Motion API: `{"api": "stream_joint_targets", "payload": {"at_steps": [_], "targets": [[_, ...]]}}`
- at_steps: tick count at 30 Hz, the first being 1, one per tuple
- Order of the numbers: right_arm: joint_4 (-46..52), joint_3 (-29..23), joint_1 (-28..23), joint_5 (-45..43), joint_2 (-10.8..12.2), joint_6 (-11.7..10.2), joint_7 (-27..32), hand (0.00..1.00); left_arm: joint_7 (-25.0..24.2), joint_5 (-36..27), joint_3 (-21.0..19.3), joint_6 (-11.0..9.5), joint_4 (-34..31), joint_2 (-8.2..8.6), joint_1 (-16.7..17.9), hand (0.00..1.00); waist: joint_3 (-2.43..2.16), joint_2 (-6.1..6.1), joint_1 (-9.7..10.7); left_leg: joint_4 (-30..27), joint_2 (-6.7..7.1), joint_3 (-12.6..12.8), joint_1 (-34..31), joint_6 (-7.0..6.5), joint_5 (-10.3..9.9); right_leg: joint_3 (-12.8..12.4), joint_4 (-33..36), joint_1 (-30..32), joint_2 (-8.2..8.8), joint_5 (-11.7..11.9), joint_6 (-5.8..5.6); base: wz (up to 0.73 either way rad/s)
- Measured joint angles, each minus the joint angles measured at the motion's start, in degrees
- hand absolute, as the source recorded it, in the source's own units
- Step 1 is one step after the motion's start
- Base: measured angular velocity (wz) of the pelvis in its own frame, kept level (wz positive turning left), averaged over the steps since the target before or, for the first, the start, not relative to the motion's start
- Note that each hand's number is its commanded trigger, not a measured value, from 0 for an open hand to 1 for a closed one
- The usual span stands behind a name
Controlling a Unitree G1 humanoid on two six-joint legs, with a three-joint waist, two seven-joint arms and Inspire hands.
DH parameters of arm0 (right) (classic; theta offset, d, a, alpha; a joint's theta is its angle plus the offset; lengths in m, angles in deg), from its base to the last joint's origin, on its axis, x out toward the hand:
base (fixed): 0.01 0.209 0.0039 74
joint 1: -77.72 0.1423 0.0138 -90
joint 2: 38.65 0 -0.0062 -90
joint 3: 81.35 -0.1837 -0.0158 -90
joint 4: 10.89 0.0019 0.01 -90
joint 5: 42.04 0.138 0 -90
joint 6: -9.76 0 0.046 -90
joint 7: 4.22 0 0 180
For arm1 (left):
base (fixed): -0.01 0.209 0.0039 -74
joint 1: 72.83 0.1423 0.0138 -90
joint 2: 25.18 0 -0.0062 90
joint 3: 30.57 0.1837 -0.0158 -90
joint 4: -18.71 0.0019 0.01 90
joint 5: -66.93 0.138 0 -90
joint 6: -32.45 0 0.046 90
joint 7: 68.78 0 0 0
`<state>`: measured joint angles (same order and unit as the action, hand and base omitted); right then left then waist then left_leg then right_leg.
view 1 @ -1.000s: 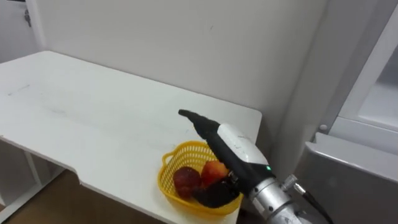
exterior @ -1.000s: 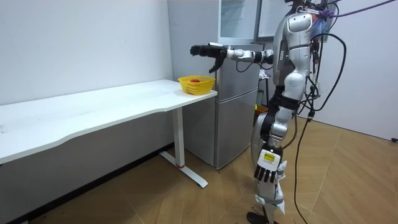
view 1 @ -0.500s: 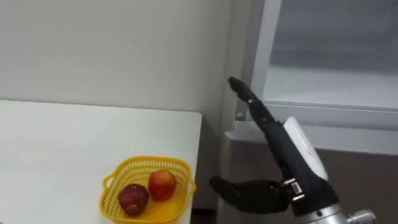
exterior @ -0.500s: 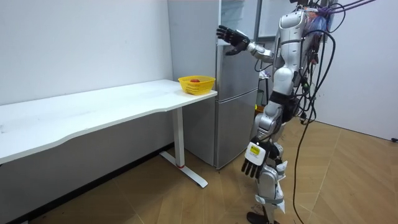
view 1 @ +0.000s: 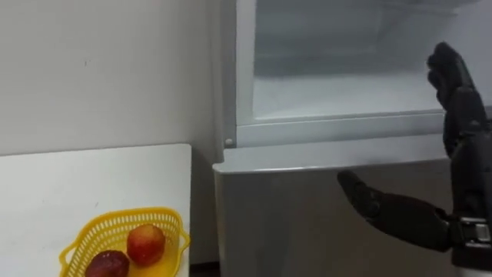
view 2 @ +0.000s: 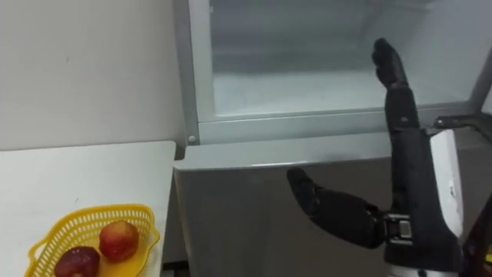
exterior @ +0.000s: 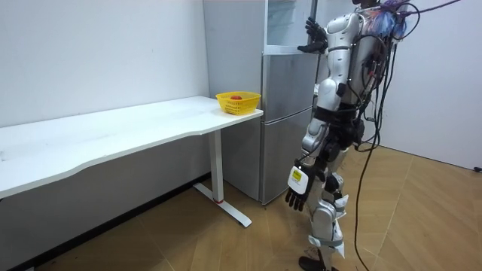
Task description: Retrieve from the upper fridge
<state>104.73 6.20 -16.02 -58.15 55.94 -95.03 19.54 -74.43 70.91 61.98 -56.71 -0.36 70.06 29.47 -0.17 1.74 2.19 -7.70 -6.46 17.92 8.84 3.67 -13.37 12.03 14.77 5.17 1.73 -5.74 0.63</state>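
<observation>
- Robot stands facing the fridge (exterior: 286, 113), close to it; the white worktop (view 1: 77, 185) lies at 9 o'clock of its view.
- Upper fridge compartment (view 1: 338, 85) stands open at 12 o'clock. The visible part of its shelf is plain white; I cannot tell from here which item is to be fetched.
- Right hand (view 2: 411, 181) is raised at 3 o'clock in front of the compartment's right part, fingers straight and pointing up, thumb spread toward 9 o'clock. It grips nothing.
- Left hand (exterior: 295, 197) hangs beside the thigh, fingers relaxed, empty.
- Yellow basket (view 1: 115, 218) sits at 7 o'clock on the worktop near its fridge-side edge, well apart from both hands.
- Judgement, risks:
  - The spread thumb is level with the top of the middle fridge door. A forward reach at this height could catch it on the ledge under the compartment.
  - Straight fingers driven in could push an item deeper rather than close round it.
  - Leaning in to reach could upset the standing balance.
- Counts:
  - one fridge, with one open compartment and two shut lower doors
  - one worktop
  - one basket
  - two fruits in it, a red-yellow apple (view 1: 146, 243) and a dark red fruit (view 1: 108, 265), lying just beside each other
  - two hands
</observation>
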Motion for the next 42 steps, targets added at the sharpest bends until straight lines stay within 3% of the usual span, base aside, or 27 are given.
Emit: {"api": "stream_joint_targets", "payload": {"at_steps": [3,10,19,30,34,37,42], "targets": [[0.0,-1.6,-1.0,0.2,0.1,-0.2,3.1,0.0,0.2,0.0,0.1,0.0,0.0,0.06,0.1,0.0,0.03,-0.05,0.9,0.0,-0.04,0.1,0.1,0.02,-0.1,-0.3,-0.1,0.0,-0.16,0.0,-0.02,-0.04],[-1.1,-2.2,-9.3,0.3,0.2,-0.3,5.7,0.0,0.4,0.0,0.7,0.0,-0.1,0.0,0.7,0.0,0.08,-0.14,2.3,0.0,-0.08,1.0,0.6,0.0,-0.4,-1.1,-0.2,-0.1,-0.45,0.0,-0.07,-0.07],[-11.8,-1.0,-15.8,0.6,0.7,0.0,5.9,0.0,1.4,0.1,1.3,0.3,-1.6,-0.25,1.3,0.0,0.15,-0.45,2.3,0.1,-0.16,2.8,0.8,0.05,-0.9,-2.7,0.0,0.8,-1.06,0.0,-0.18,-0.11],[-27.4,3.7,-18.3,2.8,0.7,3.0,-0.7,0.0,-0.1,-2.1,3.1,1.7,-2.6,-0.99,1.5,0.0,0.05,-0.6,2.3,-0.1,-0.09,3.4,0.9,0.05,-0.9,-3.1,-0.2,0.9,-1.08,0.0,-0.29,-0.02],[-39.5,4.0,-18.1,8.1,0.7,4.3,-4.4,0.0,0.3,-2.2,3.1,1.8,-2.9,-1.15,1.6,0.0,0.0,-0.89,2.5,-0.2,-0.04,3.1,0.8,0.04,-0.9,-2.7,-0.1,0.7,-0.75,-0.1,-0.4,0.05],[-47.9,4.0,-18.4,10.9,0.9,6.1,-6.6,0.0,0.5,-2.2,2.8,1.8,-4.5,-1.25,2.7,0.0,0.21,-1.3,2.2,-0.1,0.01,2.8,0.6,0.04,-0.9,-2.6,-0.3,0.8,-0.76,-0.3,-0.54,0.03],[-58.2,3.5,-17.5,14.0,0.9,6.1,-9.6,0.0,0.5,-2.1,2.4,1.9,-4.6,-1.24,2.9,0.0,0.08,-1.27,2.2,0.0,-0.09,2.5,0.3,0.03,-0.9,-2.5,-1.0,0.7,-0.94,0.2,-0.46,0.0]]}}
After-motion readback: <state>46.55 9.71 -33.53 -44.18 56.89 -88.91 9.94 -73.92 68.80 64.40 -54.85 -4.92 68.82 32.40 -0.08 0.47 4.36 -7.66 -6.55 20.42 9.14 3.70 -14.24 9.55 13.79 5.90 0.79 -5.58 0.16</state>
